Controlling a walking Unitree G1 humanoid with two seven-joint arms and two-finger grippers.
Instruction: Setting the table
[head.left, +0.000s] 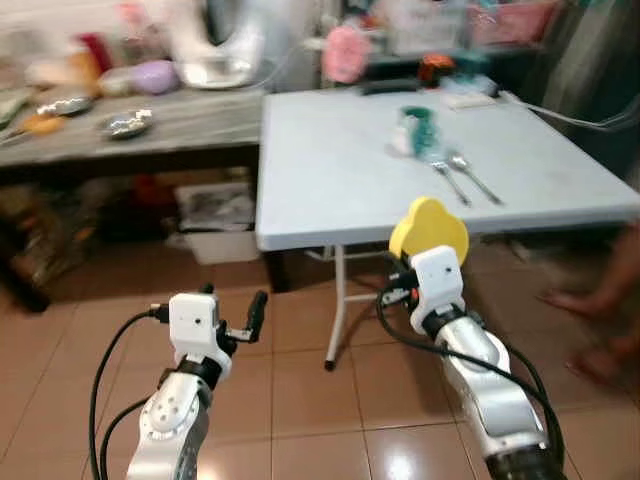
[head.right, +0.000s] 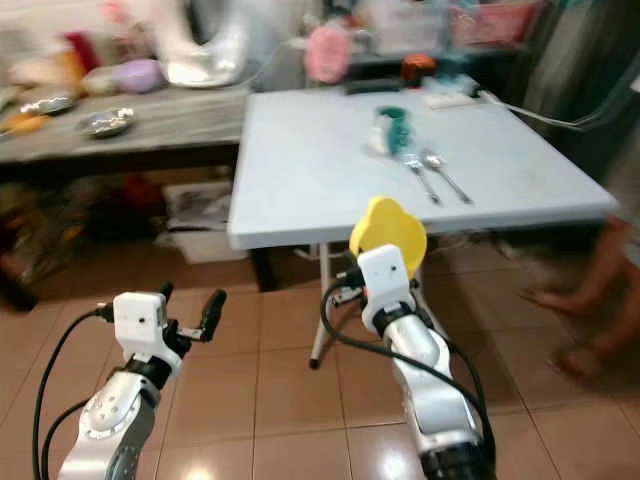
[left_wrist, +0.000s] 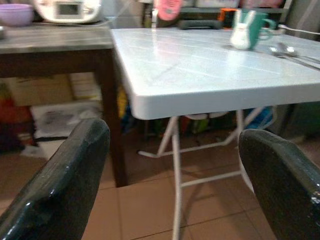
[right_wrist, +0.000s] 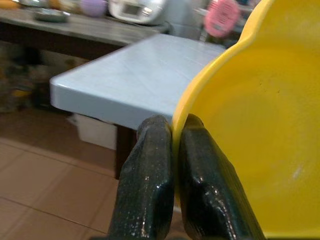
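Note:
My right gripper is shut on the rim of a yellow plate, held upright just in front of the near edge of the light-blue folding table. On that table lie a fork and a spoon, with a teal mug and a small white rabbit figure behind them. My left gripper is open and holds nothing, held just above table height to the left of the table. In the left wrist view its fingers frame the table's edge.
A long grey counter at the back left carries metal bowls, a purple bowl and a rice cooker. Boxes sit under it. A person's bare feet stand on the tiles at the right. White table legs stand ahead.

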